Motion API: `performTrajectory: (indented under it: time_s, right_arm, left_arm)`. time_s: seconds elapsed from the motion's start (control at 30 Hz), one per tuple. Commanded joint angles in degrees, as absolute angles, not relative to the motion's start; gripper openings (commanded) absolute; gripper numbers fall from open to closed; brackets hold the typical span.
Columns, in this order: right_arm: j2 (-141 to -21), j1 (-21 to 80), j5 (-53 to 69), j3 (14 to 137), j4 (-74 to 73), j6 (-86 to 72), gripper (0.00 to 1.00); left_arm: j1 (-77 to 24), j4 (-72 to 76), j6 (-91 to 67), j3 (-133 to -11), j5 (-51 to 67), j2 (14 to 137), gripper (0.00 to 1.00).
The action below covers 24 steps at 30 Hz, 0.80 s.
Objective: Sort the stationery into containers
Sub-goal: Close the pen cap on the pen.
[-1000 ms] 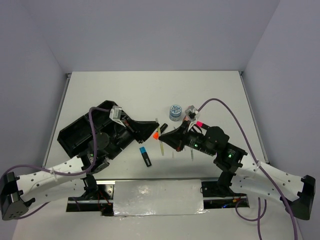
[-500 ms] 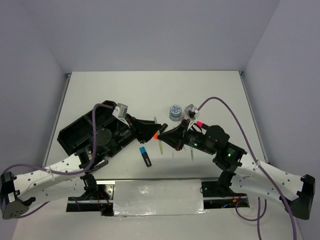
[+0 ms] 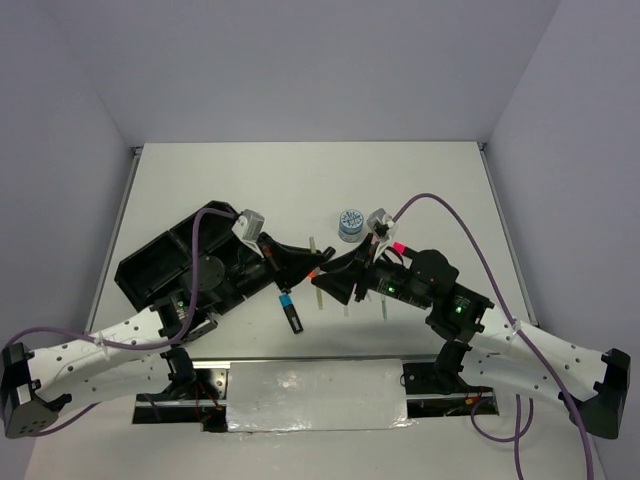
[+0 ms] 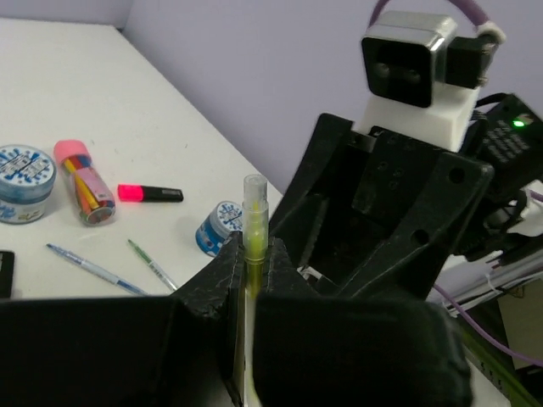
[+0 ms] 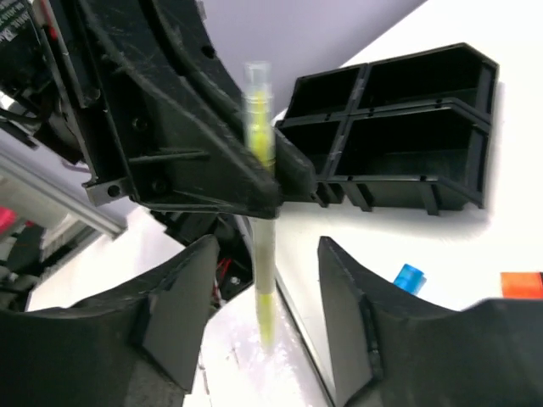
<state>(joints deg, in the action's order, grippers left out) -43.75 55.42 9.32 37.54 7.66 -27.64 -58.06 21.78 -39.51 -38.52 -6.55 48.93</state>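
Mid-surface (image 3: pixel 300 180), left claw (image 4: pixel 250 259) clamps one yellow pen (image 4: pixel 255 216), right claw (image 5: pixel 269 242) at 3 o'clock gaping open, two jars standing nearby.

No lettering is legible; blue print on the jar blurs.

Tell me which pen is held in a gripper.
The yellow pen, clamped in the left gripper; the blue pen and green pen beyond it lie flat on the table.
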Motion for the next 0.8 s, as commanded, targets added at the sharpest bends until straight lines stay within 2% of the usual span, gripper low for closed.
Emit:
performTrajectory:
  time_s: [0.0,0.2,0.23,0.27,0.3,0.37,0.4,0.43,0.5,0.57,0.67,0.77]
  right_arm:
    - [-43.2,55.6,12.0,37.6,12.4,-26.7,0.60]
    - [-45.6,55.6,15.6,37.7,16.7,-28.0,0.58]
    - [-46.1,55.6,16.2,38.0,17.4,-28.1,0.56]
    - [-46.8,55.6,17.1,38.7,18.4,-28.3,0.49]
    - [-47.3,55.7,17.1,39.1,18.4,-28.3,0.49]
    - [-47.8,55.7,18.5,39.8,19.5,-28.2,0.33]
    - [-48.4,55.6,18.9,40.7,19.3,-28.0,0.07]
    - [-48.5,55.7,18.6,41.1,18.5,-28.1,0.00]
    - [-48.7,55.6,18.3,41.9,16.8,-27.6,0.00]
    - [-48.3,55.7,16.4,41.8,15.7,-27.2,0.00]
    - [-47.0,55.7,13.7,41.3,13.5,-26.6,0.00]
    - [-46.7,55.7,14.8,41.3,12.5,-26.0,0.00]
  left_arm:
    - [-58.3,27.2,-33.5,-39.9,-0.6,45.6,0.00]
    - [-58.3,32.2,-33.9,-39.1,2.5,44.9,0.00]
    - [-58.3,33.0,-34.1,-39.2,2.5,45.3,0.00]
    - [-58.4,33.6,-34.3,-39.5,2.7,46.1,0.00]
    - [-58.3,33.7,-34.5,-39.6,2.8,46.5,0.00]
    - [-58.4,33.8,-34.5,-40.2,2.7,47.5,0.00]
    - [-58.4,33.7,-34.5,-40.2,2.2,47.7,0.00]
    - [-58.3,33.5,-34.5,-40.2,1.8,47.7,0.01]
    - [-58.4,31.8,-34.2,-40.9,-0.8,47.8,0.27]
    - [-58.4,27.9,-33.1,-41.8,-2.6,47.9,0.45]
    - [-58.4,23.0,-31.6,-44.6,-4.2,48.3,0.82]
    - [-58.4,20.7,-30.4,-46.7,-6.1,47.4,0.84]
